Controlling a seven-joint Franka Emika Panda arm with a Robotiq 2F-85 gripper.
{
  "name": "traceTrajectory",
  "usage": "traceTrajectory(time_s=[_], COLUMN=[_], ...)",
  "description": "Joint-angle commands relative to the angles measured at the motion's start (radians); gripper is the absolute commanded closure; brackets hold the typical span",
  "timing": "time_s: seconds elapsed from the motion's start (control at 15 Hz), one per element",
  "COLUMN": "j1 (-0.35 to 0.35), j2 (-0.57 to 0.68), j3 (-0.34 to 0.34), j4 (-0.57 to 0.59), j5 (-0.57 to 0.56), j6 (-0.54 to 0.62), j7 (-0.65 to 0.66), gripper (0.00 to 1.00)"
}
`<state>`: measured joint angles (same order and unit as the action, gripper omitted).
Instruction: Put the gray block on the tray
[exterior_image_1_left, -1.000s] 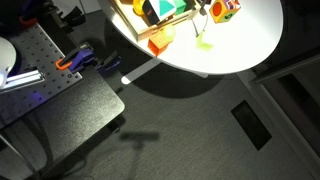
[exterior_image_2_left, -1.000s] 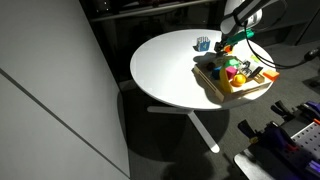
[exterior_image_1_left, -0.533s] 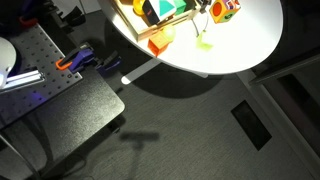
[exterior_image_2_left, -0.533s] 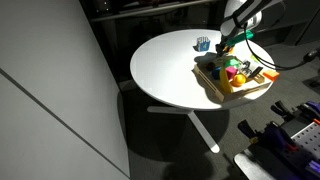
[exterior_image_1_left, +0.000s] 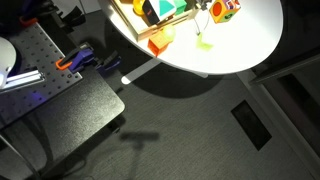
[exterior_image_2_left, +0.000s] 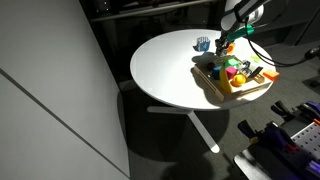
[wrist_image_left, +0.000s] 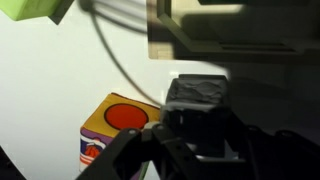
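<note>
One arm works this scene, so no choice of nearer arm arises. In the wrist view the gray block (wrist_image_left: 197, 92) sits directly ahead of the gripper (wrist_image_left: 200, 138), centred on its axis and meeting the dark finger structure in the picture. The block is a cube and has no long axis to align. The jaws' state cannot be determined: the finger mass hides the contact faces, so the frames do not settle whether the block is clamped or merely beside the fingers.

In an exterior view the gripper (exterior_image_2_left: 223, 40) hangs over the white table (exterior_image_2_left: 160, 70), just beside the far edge of the tray (exterior_image_2_left: 205, 76). The tray already holds several coloured blocks. It appears in part in the wrist view. Judged from this, the coming move is a short travel from the table side across the tray rim, toward the tray's interior.

Nearby items in the wrist view are a patterned cube (wrist_image_left: 120, 128) close beside the gray block, a pale-green block (wrist_image_left: 35, 10) farther off, and a cable (wrist_image_left: 110, 60) crossing the table.

Markings: the patterned cube shows a red disc on an orange face. No brand, label or writing is legible.
</note>
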<state>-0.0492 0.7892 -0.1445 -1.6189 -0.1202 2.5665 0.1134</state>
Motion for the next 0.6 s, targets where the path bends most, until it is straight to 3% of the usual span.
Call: traceTrajectory(time_s=[0.0,0.53], j1=[0.005,0.016], j2=[-0.108,-0.304], j3=[0.002,0.004], j4=[-0.092,-0.293], j5=[-0.004,-0.031], j6=[-0.022,-0.076], j7=[-0.031,-0.076], gripper=[0.72,0.72])
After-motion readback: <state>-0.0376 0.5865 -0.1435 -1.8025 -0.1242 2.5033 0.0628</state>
